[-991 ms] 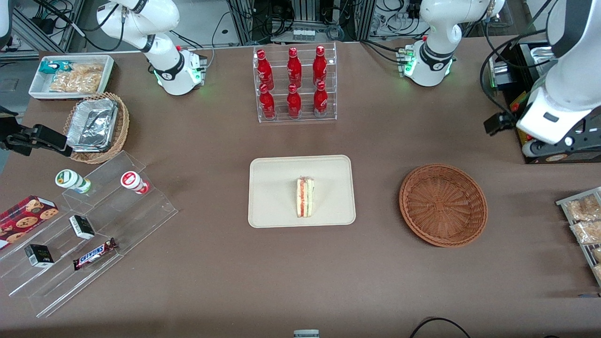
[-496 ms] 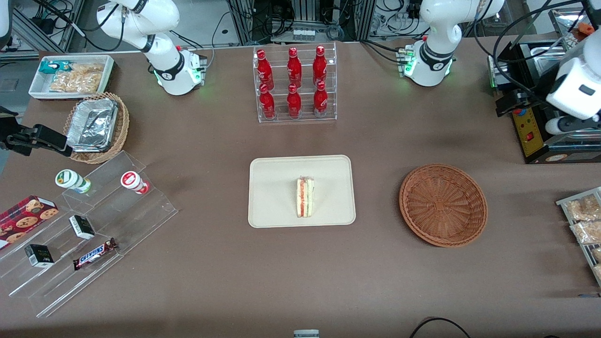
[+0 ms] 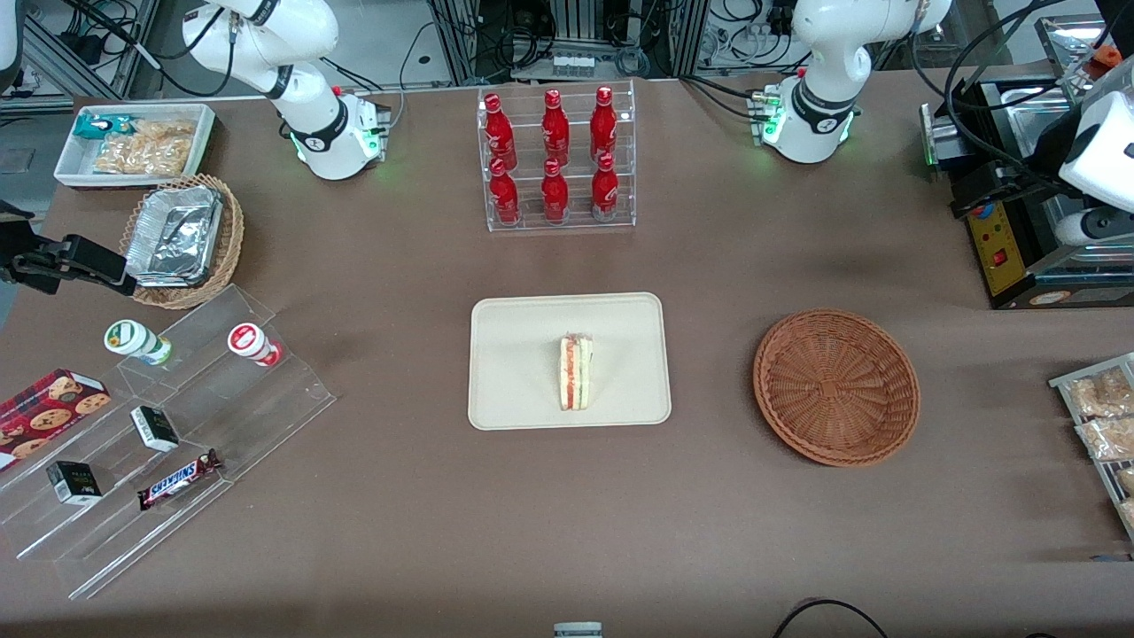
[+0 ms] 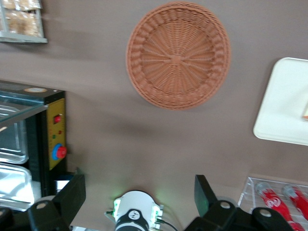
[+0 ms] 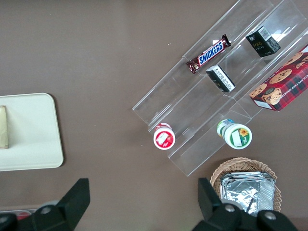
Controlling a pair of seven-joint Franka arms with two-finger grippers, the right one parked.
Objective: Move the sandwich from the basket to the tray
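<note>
jaws spread wide and holding nothing: the gripper [image 4: 139, 199] hangs high over the table near the working arm's base. over the past second the arm has pulled up and away toward its own end of the table, while the sandwich has not shifted, so the placing looks done and this reads as a retreat.

nearest the front camera, the sandwich [image 3: 575, 372] stands on its edge on the tray [image 3: 514, 390], roughly mid-tray, filling stripe showing. beside it, toward the working arm's end, the basket [image 3: 836, 386] has nothing in it. farther back, a clear rack [image 3: 557, 158] holds six red bottles in two rows, upright.
</note>
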